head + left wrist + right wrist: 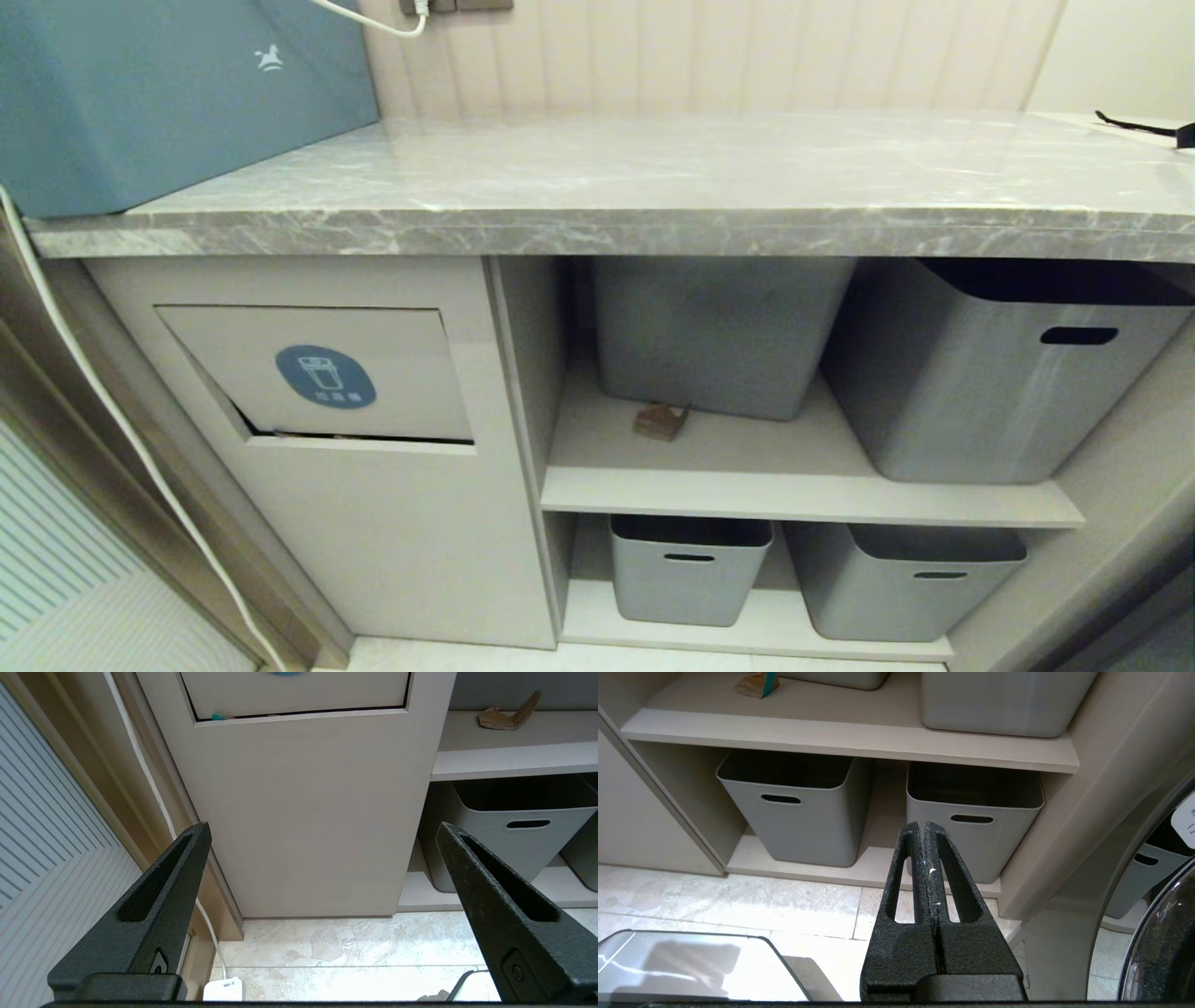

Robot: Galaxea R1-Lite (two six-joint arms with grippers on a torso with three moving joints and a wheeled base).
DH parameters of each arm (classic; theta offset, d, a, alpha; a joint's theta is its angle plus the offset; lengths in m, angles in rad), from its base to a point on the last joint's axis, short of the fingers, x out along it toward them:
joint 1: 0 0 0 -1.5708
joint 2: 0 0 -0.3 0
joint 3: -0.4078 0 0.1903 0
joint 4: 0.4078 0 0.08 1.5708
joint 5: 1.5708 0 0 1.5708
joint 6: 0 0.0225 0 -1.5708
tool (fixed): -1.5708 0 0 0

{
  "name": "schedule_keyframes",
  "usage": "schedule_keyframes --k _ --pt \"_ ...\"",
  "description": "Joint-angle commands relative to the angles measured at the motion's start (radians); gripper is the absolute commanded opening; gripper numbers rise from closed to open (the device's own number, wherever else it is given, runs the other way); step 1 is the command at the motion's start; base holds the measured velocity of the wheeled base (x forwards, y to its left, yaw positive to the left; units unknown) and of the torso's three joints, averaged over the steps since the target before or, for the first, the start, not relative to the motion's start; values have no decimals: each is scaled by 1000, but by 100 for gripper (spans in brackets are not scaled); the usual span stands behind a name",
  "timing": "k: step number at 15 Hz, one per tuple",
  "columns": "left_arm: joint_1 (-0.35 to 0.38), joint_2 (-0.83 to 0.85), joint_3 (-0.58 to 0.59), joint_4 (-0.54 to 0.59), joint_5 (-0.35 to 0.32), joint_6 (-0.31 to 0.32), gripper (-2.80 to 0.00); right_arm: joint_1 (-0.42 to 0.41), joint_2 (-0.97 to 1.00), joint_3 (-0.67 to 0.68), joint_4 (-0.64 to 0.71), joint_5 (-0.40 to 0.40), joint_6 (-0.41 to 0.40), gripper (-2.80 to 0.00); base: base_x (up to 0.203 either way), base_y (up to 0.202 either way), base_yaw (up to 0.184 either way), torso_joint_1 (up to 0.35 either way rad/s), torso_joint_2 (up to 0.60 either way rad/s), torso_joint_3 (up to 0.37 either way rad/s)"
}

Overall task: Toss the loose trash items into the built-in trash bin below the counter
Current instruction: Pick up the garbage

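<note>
- Facing the cabinet under the counter: the built-in trash bin sits at the left, its flap with the blue sticker tilted a crack open at the lower edge, likely because something is caught there.
- Your left gripper hangs low in front of the bin panel, jaws wide apart and holding nothing, aimed at the panel below the flap, so it looks ready for a pick, not a push.
- Your right gripper has its jaws pressed together with nothing between them, pointing at the lower grey tubs; it looks parked.
- One cardboard scrap lies on the upper shelf, just in front of the left grey tub, well apart from both grippers. The right wrist view shows a teal patch on it.
- A small teal bit pokes out at the flap's lower corner. You can't tell what it belongs to.
- No other scraps show on the counter or the floor.
- Judgement: the shelf scrap is your remaining target; the left arm is nearer to it.
</note>
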Motion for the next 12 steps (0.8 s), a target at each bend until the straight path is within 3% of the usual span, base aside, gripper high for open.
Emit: schedule_keyframes --k 1,2,3,12 --pt "0 -1 0 3 -1 6 0 0 0 0 2 0 0 -280 0 0 0 0 0 0" --pt "0 -1 0 3 1 0 0 0 0 0 2 0 -1 -280 0 0 0 0 0 0" --pt "0 -1 0 0 2 -2 -280 1 0 0 2 0 0 -280 0 0 0 0 0 0" --pt "0 -1 0 -1 2 -23 -280 0 0 1 2 3 -14 -280 0 0 0 0 0 0"
